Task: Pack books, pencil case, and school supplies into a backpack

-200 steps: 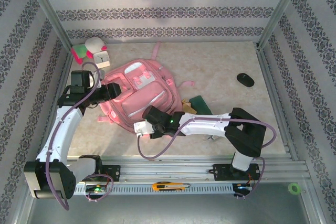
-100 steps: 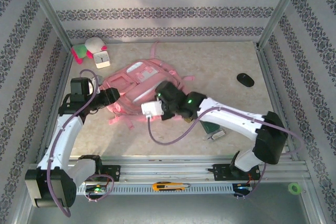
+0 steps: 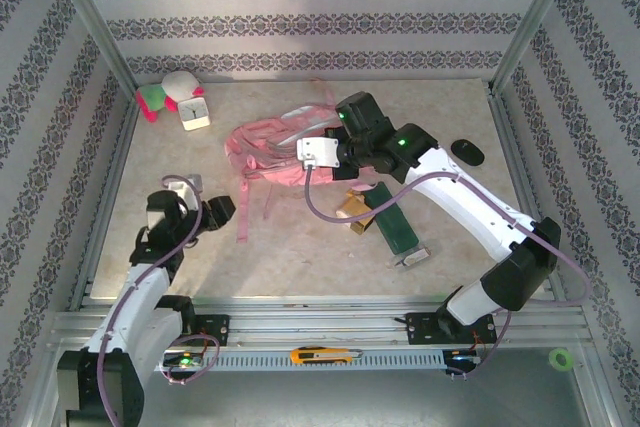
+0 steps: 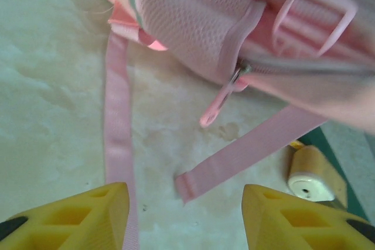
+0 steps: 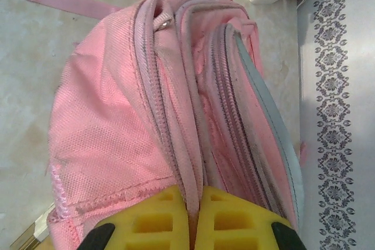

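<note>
We see the right fingers (image 5: 176,219) pressed together on a fold of the backpack (image 3: 272,145), pinching the pink fabric beside a zip seam. The backpack sits toward the back of the counter (image 3: 300,257), left of centre, drawn up into a bunch at the grip. One long strap (image 3: 243,209) trails forward from it and lies flat on the counter.

The left fingers (image 4: 104,210) are spread apart with nothing between them. They hover low over the counter just in front of the backpack, with the strap running under the left one. A second strap end lies loose on the counter between them.

The pencil case (image 3: 396,219) lies on the counter to the right of the backpack, partly under the right arm. A tan box (image 3: 352,209) touches its left side, and from the left wrist it looks to rest partly on the case. A small silver gadget (image 3: 412,259) lies just beside the case's near end.
</note>
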